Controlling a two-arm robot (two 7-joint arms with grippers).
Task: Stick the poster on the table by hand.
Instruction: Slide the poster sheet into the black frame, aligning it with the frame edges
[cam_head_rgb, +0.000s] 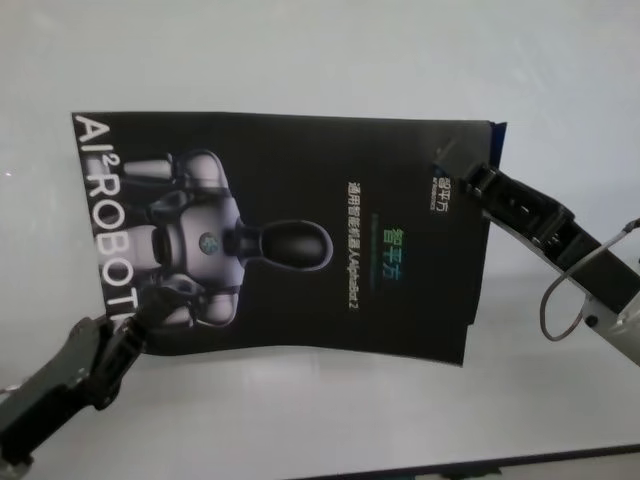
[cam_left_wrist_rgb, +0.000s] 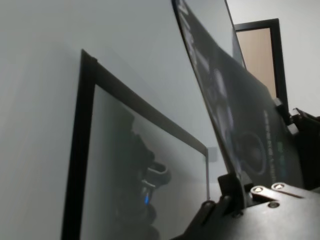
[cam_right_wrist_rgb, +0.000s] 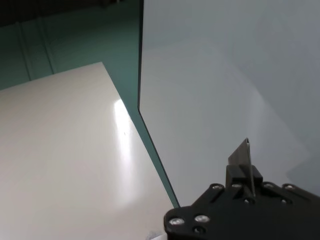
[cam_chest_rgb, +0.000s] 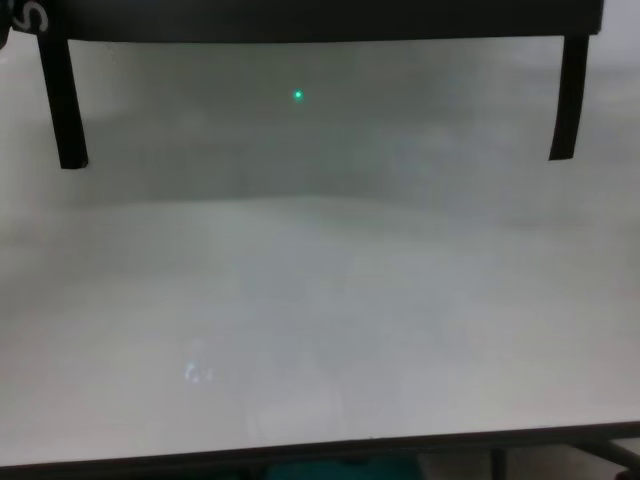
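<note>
I am holding the poster (cam_head_rgb: 290, 235) above the surface (cam_head_rgb: 320, 60), filling the middle of the head frame. My left hand (cam_head_rgb: 130, 325) is clamping its lower-left corner, my right hand (cam_head_rgb: 462, 168) the upper-right corner. The sheet looks light, thin, glossy and floppy, bowing between the grips, so I judge opposite corners the best hold for keeping it taut.

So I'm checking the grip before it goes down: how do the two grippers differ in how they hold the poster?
The left gripper clamps the poster at its near left corner, by the printed robot; the right gripper clamps the far right corner, by the small logo. The left arm comes up from the near edge of the table; the right arm reaches in from the side. Both are shut on the poster.
</note>
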